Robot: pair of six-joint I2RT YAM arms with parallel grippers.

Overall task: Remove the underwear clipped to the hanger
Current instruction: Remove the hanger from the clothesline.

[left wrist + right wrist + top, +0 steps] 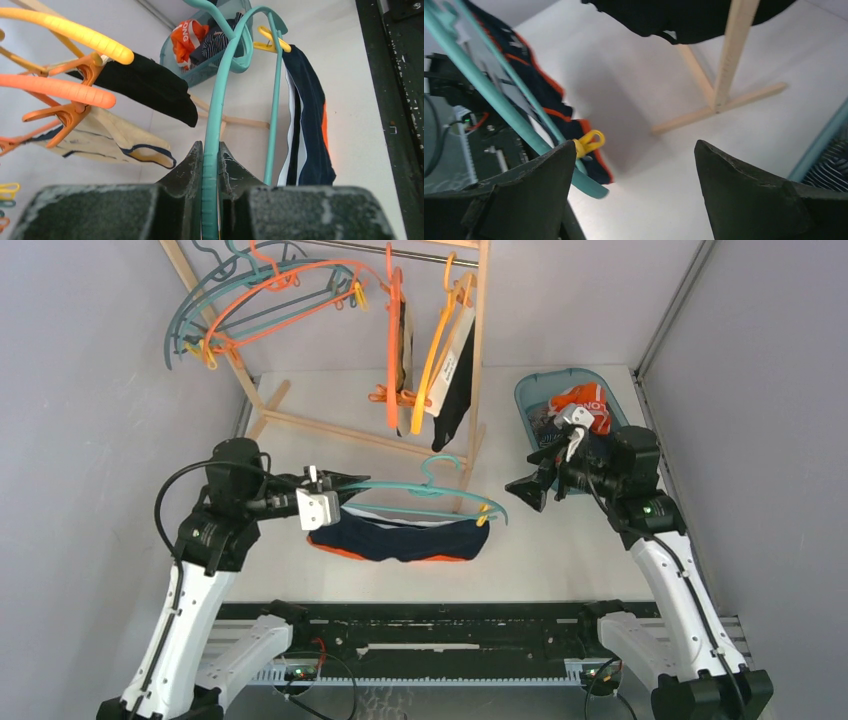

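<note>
the left jaws are pressed onto the thin bar of a teal hanger (212, 125), pinching it at its left end. under that hanger hangs one navy brief with orange trim (400, 540), over the middle of the tabletop (560, 550) and nearer its near edge. its long axis runs left to right along the hanger, waistband up. one yellow clip (483, 515) holds it at the right end. the right jaws are spread wide and hold nothing, just beyond that clip. behind them, in the far right corner, a blue basket (530, 390) holds a striped navy brief (217, 40) and an orange cloth (186, 34) lettered "ong". on the wooden rack (478, 360) at the far edge hang two more: a black brief (455, 405), its white label unreadable, and a beige brief (107, 132).
</note>
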